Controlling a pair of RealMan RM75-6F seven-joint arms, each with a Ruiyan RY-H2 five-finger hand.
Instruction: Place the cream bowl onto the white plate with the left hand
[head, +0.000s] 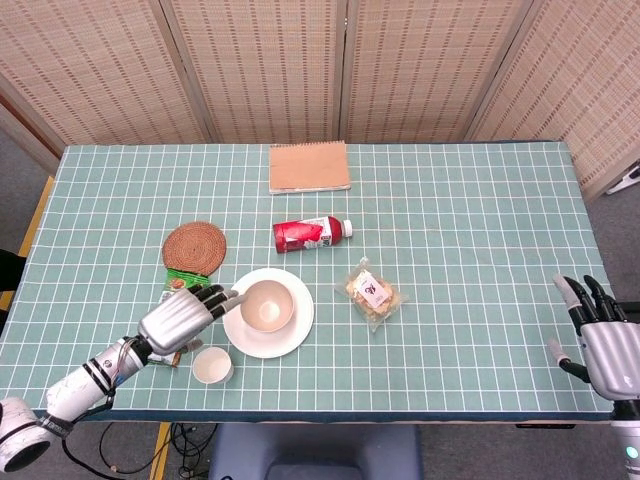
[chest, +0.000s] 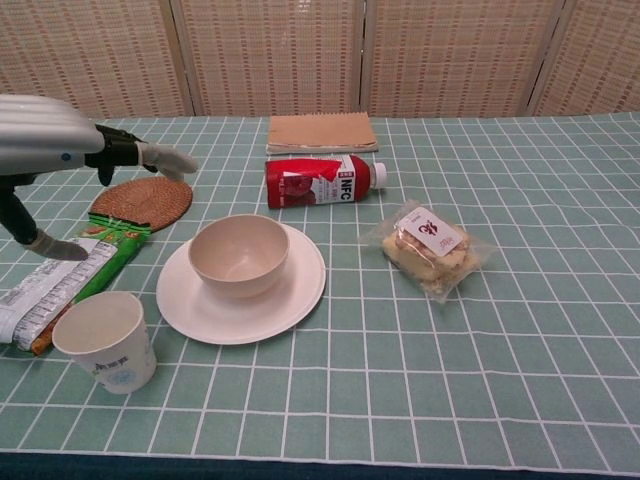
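Note:
The cream bowl (head: 265, 305) (chest: 239, 254) sits upright on the white plate (head: 295, 333) (chest: 290, 300), a little left of the plate's middle. My left hand (head: 180, 318) (chest: 60, 150) hovers to the left of the plate, fingers spread and holding nothing, clear of the bowl. At the table's near right edge, my right hand (head: 604, 340) rests open with fingers apart; the chest view does not show it.
A paper cup (head: 212, 365) (chest: 99, 341) stands near the front edge by the left hand. A green snack packet (chest: 70, 278) lies left of the plate, a woven coaster (head: 194, 246) behind it. A red bottle (head: 311, 233), a cookie bag (head: 371, 293) and a notebook (head: 309, 167) lie further back.

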